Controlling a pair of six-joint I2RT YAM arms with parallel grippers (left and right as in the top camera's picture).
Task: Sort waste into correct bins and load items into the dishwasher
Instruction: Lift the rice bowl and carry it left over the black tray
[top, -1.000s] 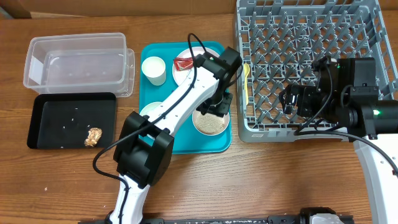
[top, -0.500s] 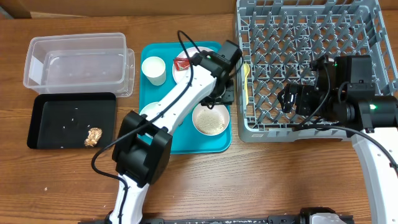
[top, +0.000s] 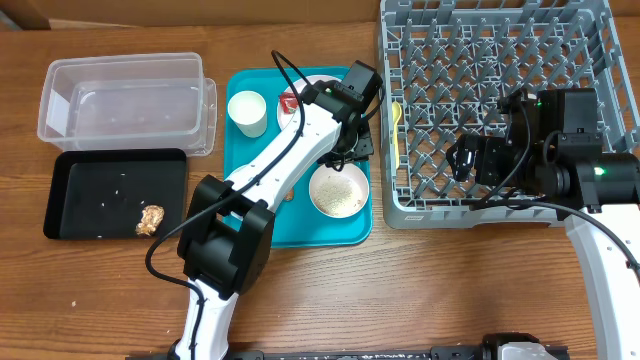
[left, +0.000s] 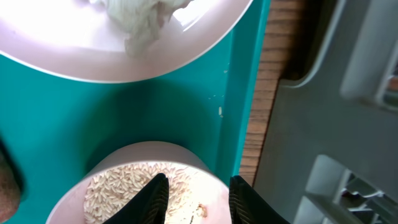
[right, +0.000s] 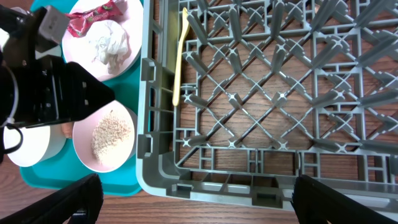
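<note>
1. Print on the red packet (right: 93, 15), lying on the plate (right: 84, 46): too small to read.
2. At the left gripper (left: 199, 180): fingers (left: 157, 199) spread apart, pinching nothing. Hangs just above the bowl (top: 338, 191) of rice grains, over the side nearest the rack.
3. At the right gripper (right: 198, 180): fingers spread wide, nothing between them. Hovers over the gray dish rack (top: 500, 30), close to its front wall.
4. On the teal tray (top: 345, 232): the bowl at the front right, the plate at the back with a crumpled white napkin (right: 109, 40) beside the red packet, and a white paper cup (top: 247, 112) at the back left. Second white vessel (top: 238, 178) mostly hidden under the left arm; cannot tell what kind.
5. In the dish rack: one yellow utensil (right: 179, 56) lying along the edge nearest the teal tray. Cannot tell whether spoon or fork.
6. Left of the teal tray: clear plastic bin (top: 125, 100) at the back, black tray (top: 100, 180) just in front of it. In the black tray: one brown food scrap (top: 150, 220) and a few pale crumbs.
</note>
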